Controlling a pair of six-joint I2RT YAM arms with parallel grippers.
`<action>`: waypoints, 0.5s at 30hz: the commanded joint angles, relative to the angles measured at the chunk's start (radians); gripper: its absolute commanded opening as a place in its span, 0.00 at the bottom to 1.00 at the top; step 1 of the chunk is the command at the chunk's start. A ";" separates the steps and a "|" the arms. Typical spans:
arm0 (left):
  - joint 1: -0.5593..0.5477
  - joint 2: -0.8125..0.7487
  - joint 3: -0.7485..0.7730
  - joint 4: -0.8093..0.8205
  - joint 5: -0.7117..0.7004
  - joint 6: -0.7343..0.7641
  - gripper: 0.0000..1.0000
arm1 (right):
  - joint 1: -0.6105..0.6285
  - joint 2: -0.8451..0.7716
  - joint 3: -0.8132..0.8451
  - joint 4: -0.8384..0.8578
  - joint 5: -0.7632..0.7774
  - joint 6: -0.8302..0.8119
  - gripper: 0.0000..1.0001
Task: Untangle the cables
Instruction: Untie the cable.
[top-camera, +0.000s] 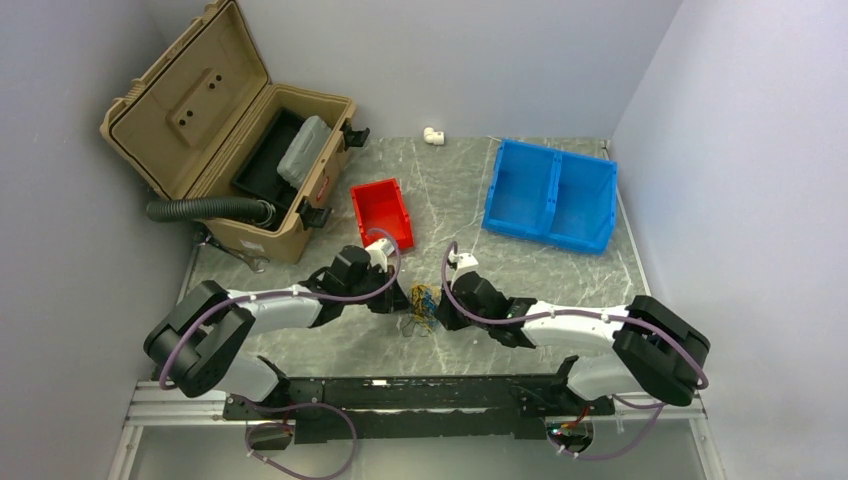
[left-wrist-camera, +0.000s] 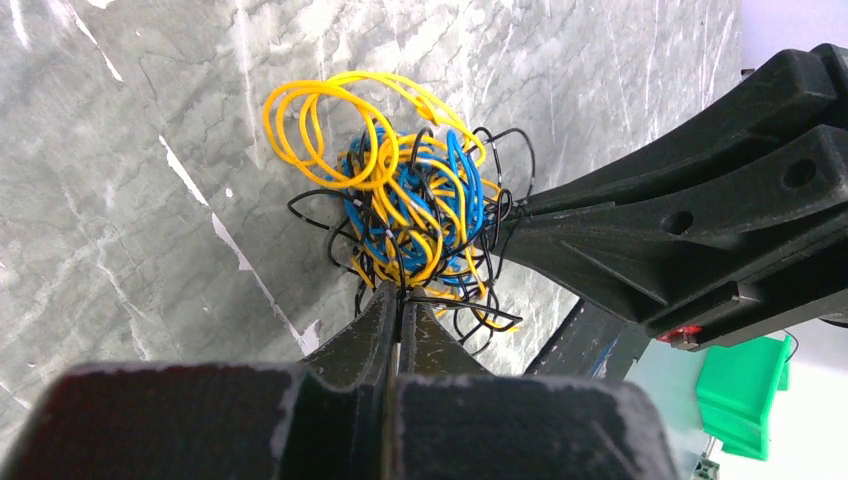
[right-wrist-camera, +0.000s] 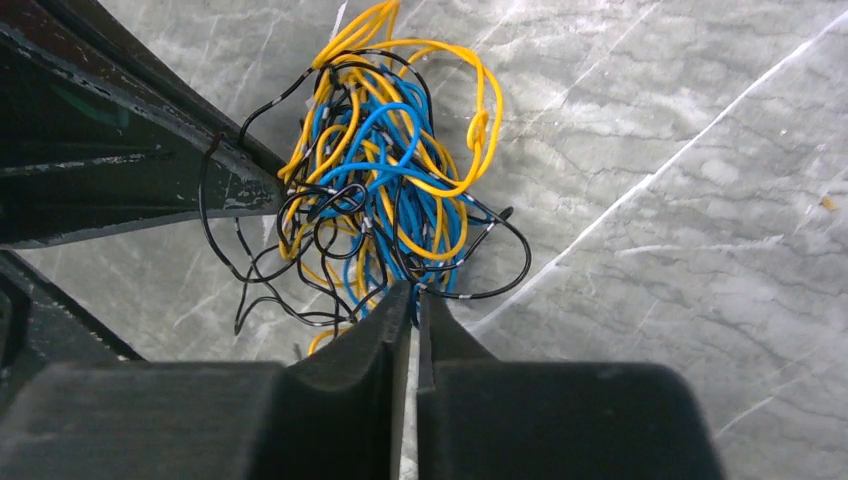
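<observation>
The cables (top-camera: 424, 303) lie tangled on the table (top-camera: 560, 270), between our two arms. Our left gripper (left-wrist-camera: 398, 298) pinches dark strands at the tangle's left edge. Our right gripper (right-wrist-camera: 416, 296), nearly closed, touches its right edge, and we cannot tell whether it grips.

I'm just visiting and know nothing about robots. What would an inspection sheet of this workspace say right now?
Surface: grey marbled table with pale veins.
Job's things: cable tangle of yellow, blue and black wires, knotted together between the two arms.
Clutter: open tan case holding a grey box; black ribbed hose; red bin; blue bin; small white fitting.
Grippers: left end effector shut on a black strand at the tangle's edge; right end effector nearly closed at the opposite edge, grip not clear.
Cables: purple cables run along both arms.
Surroundings: plain grey walls on three sides.
</observation>
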 joint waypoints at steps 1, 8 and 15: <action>0.002 0.000 0.040 -0.004 0.014 0.032 0.00 | 0.000 -0.032 0.030 -0.002 0.059 0.019 0.00; 0.024 -0.082 0.021 -0.093 -0.075 0.041 0.00 | 0.000 -0.183 0.016 -0.234 0.331 0.115 0.00; 0.131 -0.200 -0.032 -0.167 -0.094 0.047 0.00 | -0.019 -0.360 0.028 -0.521 0.622 0.242 0.00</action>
